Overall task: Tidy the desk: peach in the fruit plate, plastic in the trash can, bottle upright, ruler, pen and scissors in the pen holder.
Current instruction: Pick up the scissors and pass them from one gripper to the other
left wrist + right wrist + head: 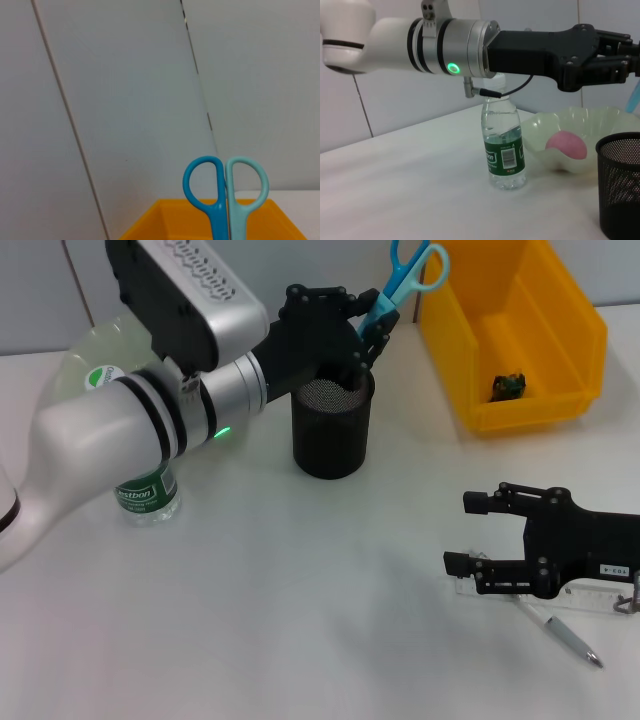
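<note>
Near the top centre, the left pincer [368,325] grips the scissors [405,280] above the pen holder [332,427], not yet dropped; bottle [503,147] upright, peach [566,145] plated; at lower right, the open right pincer [470,535] hovers over ruler [560,595] and pen [570,636], both left on the worktop [300,620].
</note>
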